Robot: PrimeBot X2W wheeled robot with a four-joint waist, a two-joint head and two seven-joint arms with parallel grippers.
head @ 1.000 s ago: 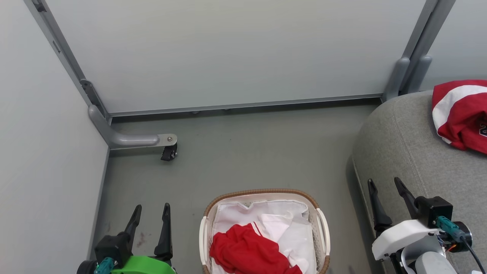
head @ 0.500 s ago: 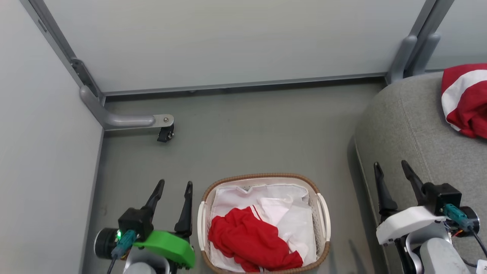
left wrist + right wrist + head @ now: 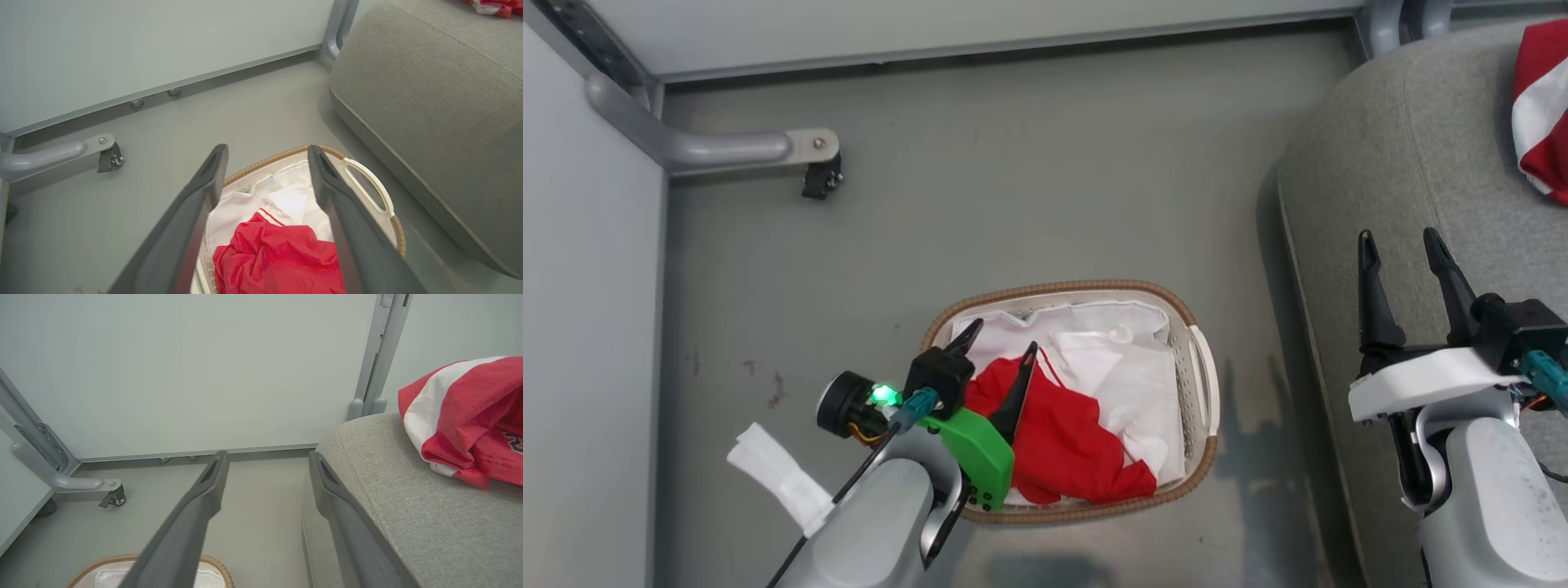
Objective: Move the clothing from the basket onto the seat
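The basket [image 3: 1094, 286] is set on the floor [image 3: 1013, 163] just beside the sofa [image 3: 1405, 147]. Its long axis seems to be laid across the head view, with one handle turned toward the sofa. Inside, on the white liner [image 3: 1127, 376], a crumpled red garment [image 3: 1070, 441] is stretched diagonally — white-trimmed end toward the far rim, bulk toward the near right.

The left gripper [image 3: 1005, 336] is held spread and empty over the basket's left half; contact with the cloth cannot be told. The right gripper [image 3: 1397, 237] is likewise parted and empty, above the sofa's edge.

A second garment [image 3: 1543, 114] lies on the sofa, cut off at the head view's border — its broad white band and a dark print are given by the right wrist view. In the left wrist view the red garment is framed between the fingers.
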